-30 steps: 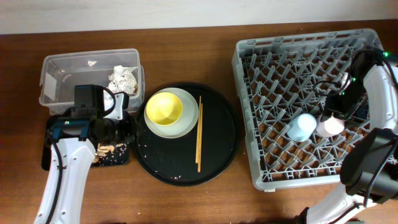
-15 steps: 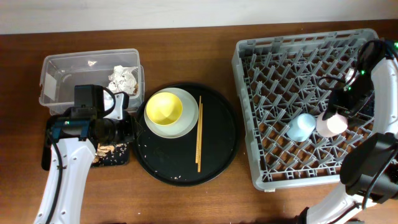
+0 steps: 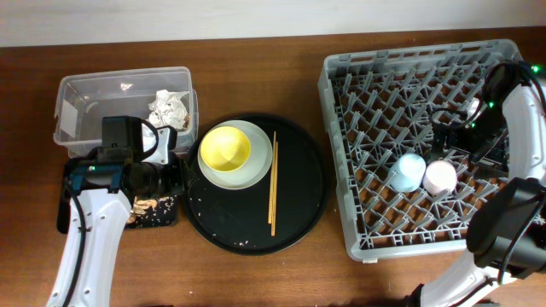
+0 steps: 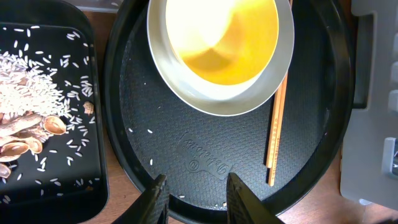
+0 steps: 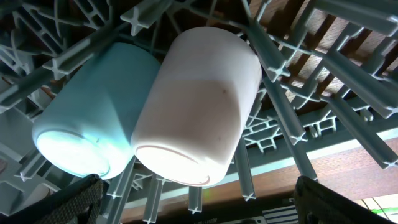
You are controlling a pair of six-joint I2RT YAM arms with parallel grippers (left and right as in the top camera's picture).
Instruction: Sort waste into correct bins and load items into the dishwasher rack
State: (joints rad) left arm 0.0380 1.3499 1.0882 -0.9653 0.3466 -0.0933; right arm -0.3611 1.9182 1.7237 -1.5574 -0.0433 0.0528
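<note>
Progress stood at about the halfway mark, by my reading. Both cups were in the rack. The pink cup and the blue cup lay tilted among the pegs, touching each other, toward the rack's front. The right end effector was above them with its fingers spread wide and gripping nothing. The pink cup rested free on the grid, so that placement looked finished.

On the waste side, a crumpled tissue sat in the tub, along with a small piece near the back wall that was too small to identify. The black bin held scraps, a mix of pale grains and brown shell-like bits. A few loose grains were scattered on the round tray, so the waste sorting seemed nearly done but not fully.

Three items were not yet loaded, all on the round tray in the middle of the table. The bowl sat inside the plate, and the chopsticks lay just beside the plate's right edge. The left end effector hovered over the round tray's near rim, beside the black bin, its fingers partly apart with nothing between them. The bowl and plate would probably have to be separated before each went into the rack, and the thin chopsticks looked like the fiddliest pick remaining.
</note>
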